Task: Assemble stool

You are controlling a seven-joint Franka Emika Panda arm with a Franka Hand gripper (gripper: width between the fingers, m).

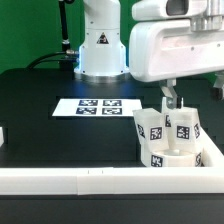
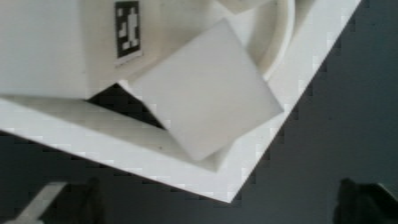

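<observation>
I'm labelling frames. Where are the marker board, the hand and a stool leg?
marker board (image 1: 97, 106), exterior view, its tagged top face.
hand (image 1: 173, 100), exterior view, between its fingertips.
stool leg (image 1: 183, 125), exterior view, its tagged side.

Matt white plastic legs (image 1: 166, 128)

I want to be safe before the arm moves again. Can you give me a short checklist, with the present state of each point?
1. Gripper jaws open and empty: ok; nothing shows between them in either view.
2. White blocky tagged stool legs upright: ok in the exterior view; they stand close together near the corner of the long white border bars.
3. White round disc seat under the legs: ok.
4. Legs fully seated in the seat: cannot tell.
5. Gripper above the legs: ok, it hangs over the group.
6. Flat white marker board clear of the parts: ok, it lies apart on the black table.
</observation>
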